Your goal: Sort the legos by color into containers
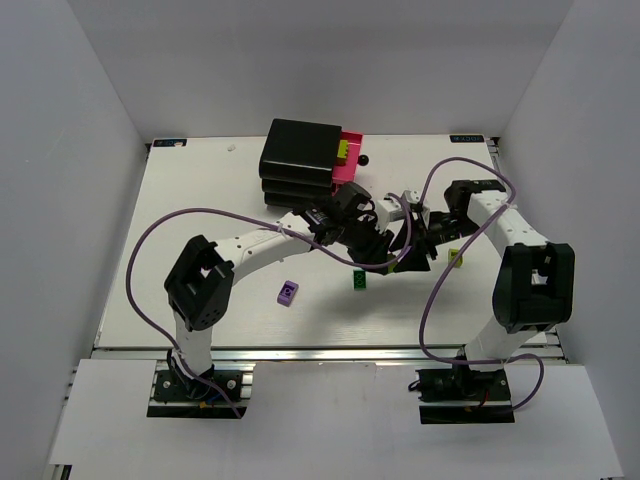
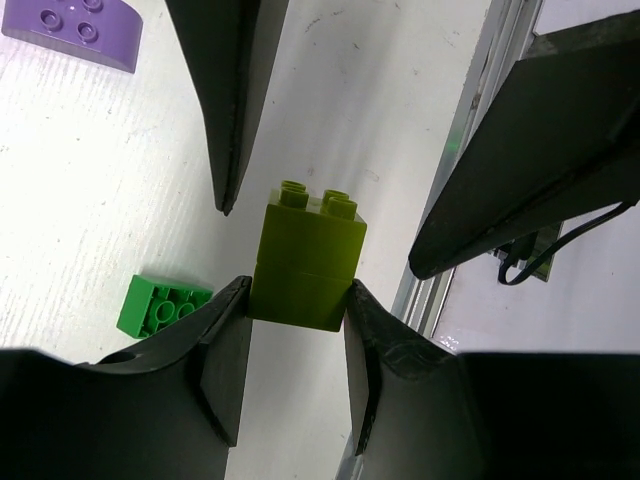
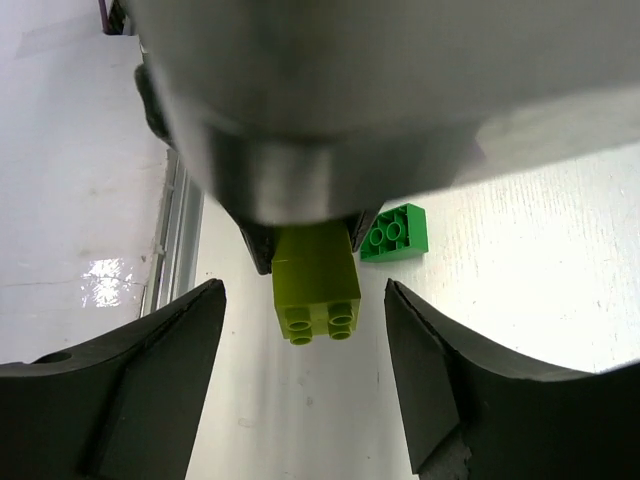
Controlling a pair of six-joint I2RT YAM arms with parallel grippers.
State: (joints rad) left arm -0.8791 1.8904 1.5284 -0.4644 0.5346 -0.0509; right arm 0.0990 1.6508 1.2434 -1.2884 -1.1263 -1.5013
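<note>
Left hand [image 2: 297, 345] pinching lime-yellow lego [image 2: 305, 260], studs toward gaping, empty right hand [image 3: 305, 345]

The lime brick [image 2: 305, 262] is smooth moulded plastic with a soft sheen; the green brick [image 2: 160, 306] and purple brick [image 2: 70, 30] look alike in finish. The bench [image 1: 200, 200] is white, smooth and faintly reflective. The black cabinet [image 1: 300, 150] looks glossy, its pink drawer [image 1: 347, 160] plastic

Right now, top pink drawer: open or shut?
Open. In the top view the top pink drawer sticks out from the black cabinet, with a lime-yellow brick showing inside; the drawers below look pushed in.
</note>
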